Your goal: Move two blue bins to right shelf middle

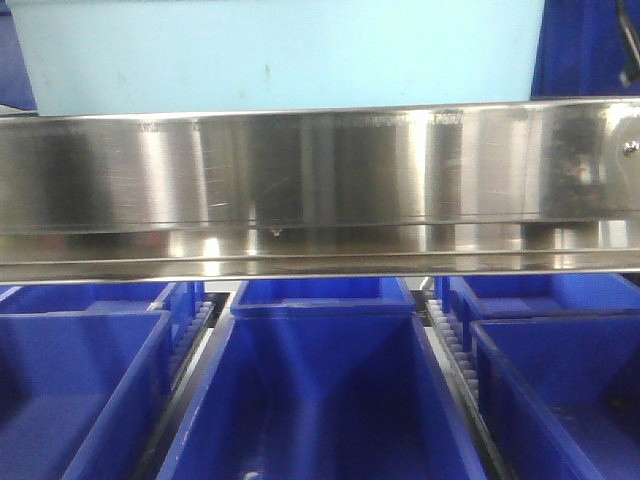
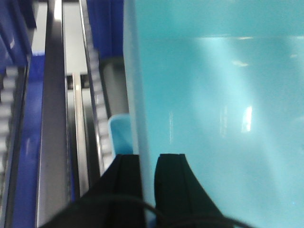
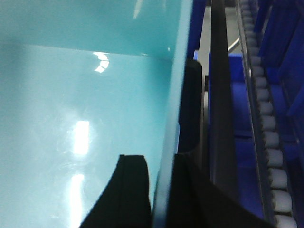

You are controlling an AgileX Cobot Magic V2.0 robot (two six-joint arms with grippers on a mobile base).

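Observation:
A light blue bin fills the top of the front view, just above a steel shelf beam. In the left wrist view my left gripper is shut on the bin's left wall, one black finger outside and one inside the bin. In the right wrist view my right gripper is shut on the right wall of the same bin, again with a finger on each side. Neither gripper shows in the front view.
Dark blue bins stand on the level below the beam: centre, left and right. Roller tracks and metal rails run beside the held bin. More dark blue bins lie to its right.

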